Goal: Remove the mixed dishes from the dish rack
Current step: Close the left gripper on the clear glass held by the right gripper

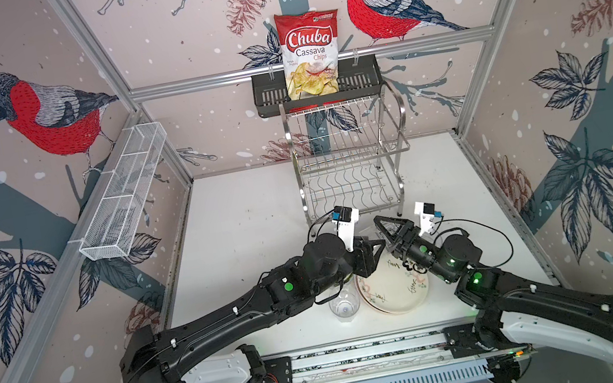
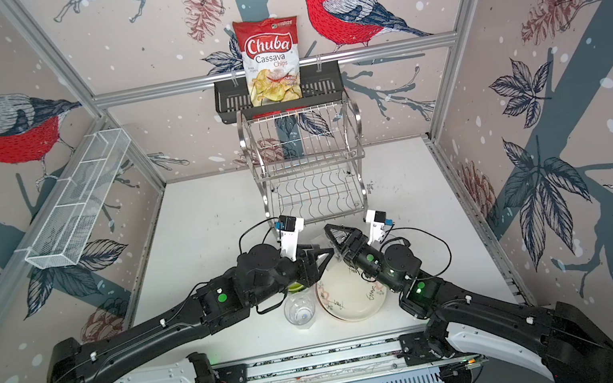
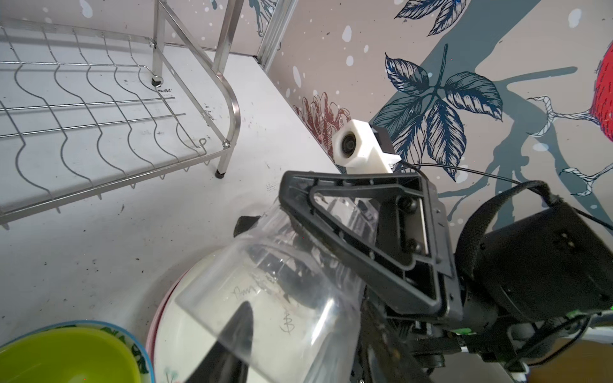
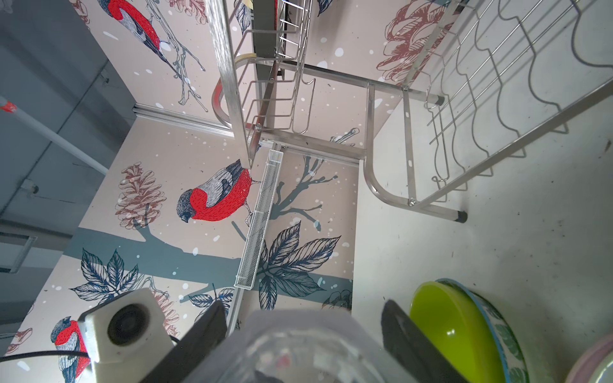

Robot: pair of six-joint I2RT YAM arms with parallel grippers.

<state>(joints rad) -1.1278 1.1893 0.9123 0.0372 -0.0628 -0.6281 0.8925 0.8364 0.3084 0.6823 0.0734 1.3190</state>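
Observation:
The dish rack [image 1: 348, 151] [image 2: 306, 150] stands with both tiers bare. In front of it, my right gripper [image 1: 380, 228] [image 4: 303, 318] is shut on a clear tumbler [image 3: 282, 282] [image 4: 298, 348] held on its side above the cream doodle plate [image 1: 393, 292]. My left gripper [image 1: 377, 245] meets the tumbler's wide end. One of its fingers [image 3: 237, 335] shows through the glass, and I cannot make out whether it grips. A second tumbler [image 1: 344, 306] stands upright left of the plate stack. A lime bowl [image 4: 447, 328] sits nested in the leaf-patterned bowl [image 4: 507, 331] beside it.
A chips bag [image 1: 312, 56] stands in the black basket [image 1: 272, 97] on the back rail above the rack. A white mesh tray [image 1: 123, 189] hangs on the left wall. Bare white table [image 1: 242, 220] lies left of the rack.

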